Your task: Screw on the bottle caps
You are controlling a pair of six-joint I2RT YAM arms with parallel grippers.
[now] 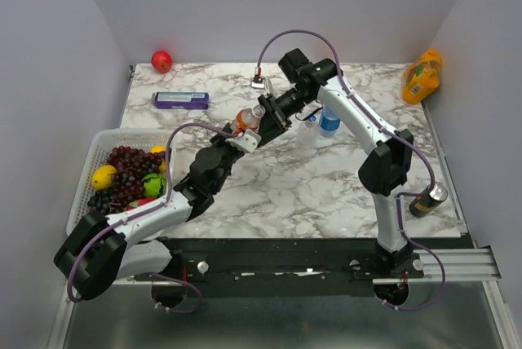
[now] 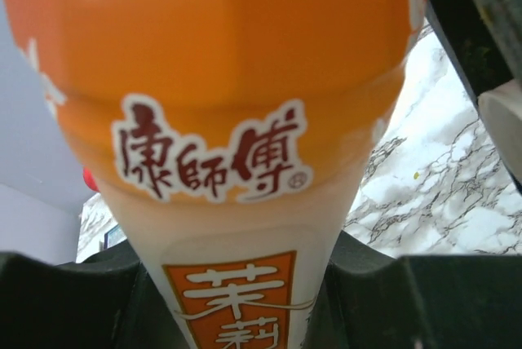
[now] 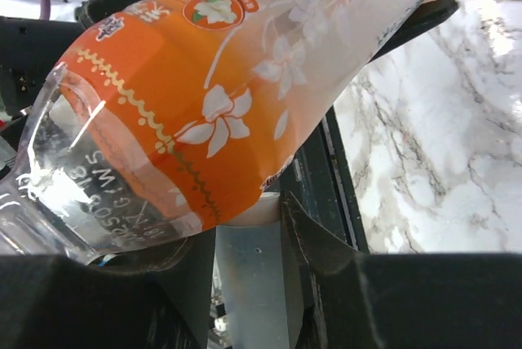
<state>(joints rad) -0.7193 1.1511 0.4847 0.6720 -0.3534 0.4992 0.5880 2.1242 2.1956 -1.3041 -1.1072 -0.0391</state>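
Fruit basket (image 1: 86, 178) sits far left, not involved. Left hand (image 1: 243, 133) is pinching the orange bottle (image 1: 247, 119) by its body, tilted toward the other arm. My read: it acts as the clamp so the neck can take torque. Right hand (image 1: 273, 117) sits at the neck end. It's nipping something, not spread. Blue-labelled bottle (image 1: 329, 123) and clear bottle (image 1: 311, 117) stand just beyond on the bench (image 1: 310, 186), likely queued.
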